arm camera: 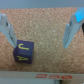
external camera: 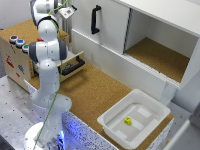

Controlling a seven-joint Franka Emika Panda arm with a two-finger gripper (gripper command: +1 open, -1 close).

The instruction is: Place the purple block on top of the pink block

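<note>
On the cork tabletop (arm camera: 47, 30), seen from the wrist view, we find the claw (arm camera: 41, 30) spread wide and holding nothing. Between its fingers (arm camera: 9, 30), nearer to one of them, the purple block (arm camera: 24, 52) sits with yellow letters.

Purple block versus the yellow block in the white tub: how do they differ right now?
Colour: the purple block is dark purple with yellow letters; the yellow block is plain yellow, any markings too small to read.
Place: the purple block sits on the cork surface, the yellow block inside the white tub.
The open gripper frames the purple block only.
Both look like small cubes.
</note>
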